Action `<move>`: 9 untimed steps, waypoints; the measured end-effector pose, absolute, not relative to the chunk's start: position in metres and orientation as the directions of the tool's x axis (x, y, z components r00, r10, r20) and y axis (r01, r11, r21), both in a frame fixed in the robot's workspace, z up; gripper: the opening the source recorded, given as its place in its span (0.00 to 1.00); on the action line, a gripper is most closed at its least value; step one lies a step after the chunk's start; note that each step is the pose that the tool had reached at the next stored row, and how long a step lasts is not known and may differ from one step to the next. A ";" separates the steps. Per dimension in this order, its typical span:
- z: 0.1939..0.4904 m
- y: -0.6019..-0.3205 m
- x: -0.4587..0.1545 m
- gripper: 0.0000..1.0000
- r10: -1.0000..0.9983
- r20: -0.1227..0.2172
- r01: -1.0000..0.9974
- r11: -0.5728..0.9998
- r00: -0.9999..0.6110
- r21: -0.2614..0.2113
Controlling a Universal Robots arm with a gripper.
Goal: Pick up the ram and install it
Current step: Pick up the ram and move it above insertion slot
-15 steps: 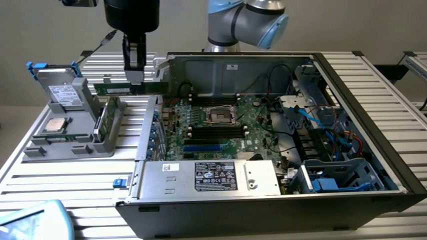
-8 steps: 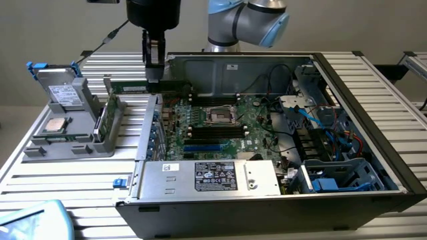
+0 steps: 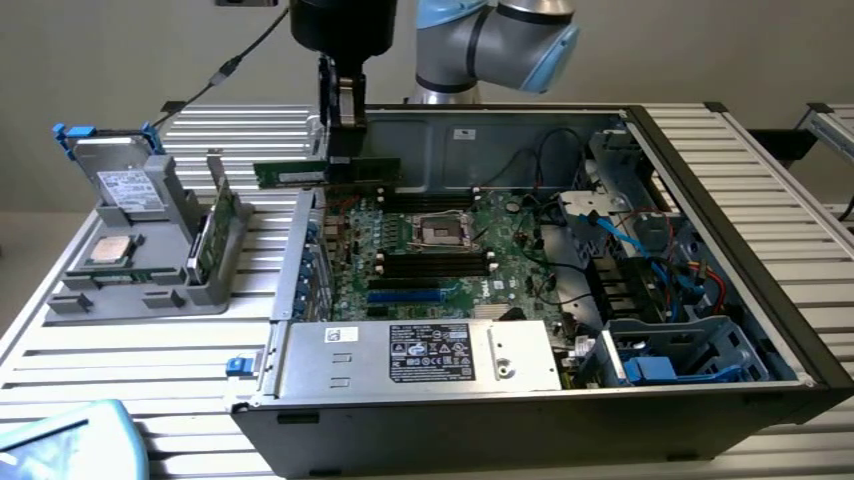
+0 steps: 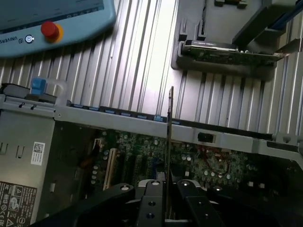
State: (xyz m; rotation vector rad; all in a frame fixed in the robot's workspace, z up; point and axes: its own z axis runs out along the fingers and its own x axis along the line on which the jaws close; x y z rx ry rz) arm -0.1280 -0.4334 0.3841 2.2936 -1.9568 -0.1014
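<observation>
My gripper (image 3: 343, 150) hangs from the arm above the back left corner of the open computer case (image 3: 747, 260) and is shut on the ram (image 3: 310, 172). The ram is a long green stick held level in the air, reaching out over the case wall towards the exterior view's left. In the wrist view the ram (image 4: 170, 137) appears edge-on as a thin strip running out from between the black fingers (image 4: 154, 196), above the motherboard (image 4: 142, 161). The motherboard (image 3: 441, 245) lies below, with black memory slots (image 3: 430, 263) near its processor socket (image 3: 438, 230).
A grey holder (image 3: 80, 300) on the exterior view's left carries a hard drive (image 3: 127, 185), a silver processor chip (image 3: 110, 250) and an upright green card (image 3: 216, 232). The power supply (image 3: 427, 352) fills the case front. Cables (image 3: 641, 240) crowd its right. A teach pendant (image 4: 52, 19) lies on the slatted table.
</observation>
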 end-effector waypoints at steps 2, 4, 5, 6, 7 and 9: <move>0.384 -0.433 -0.123 0.14 -0.987 0.032 -0.980 -0.154 0.159 0.125; 0.384 -0.433 -0.118 0.14 -0.987 0.034 -0.982 -0.154 0.159 0.113; 0.384 -0.433 -0.115 0.14 -0.987 0.035 -0.982 -0.154 0.158 0.108; 0.384 -0.432 -0.112 0.14 -0.987 0.036 -0.983 -0.154 0.158 0.102; 0.384 -0.432 -0.109 0.14 -0.987 0.037 -0.983 -0.154 0.158 0.097; 0.384 -0.432 -0.102 0.14 -0.987 0.039 -0.984 -0.154 0.158 0.088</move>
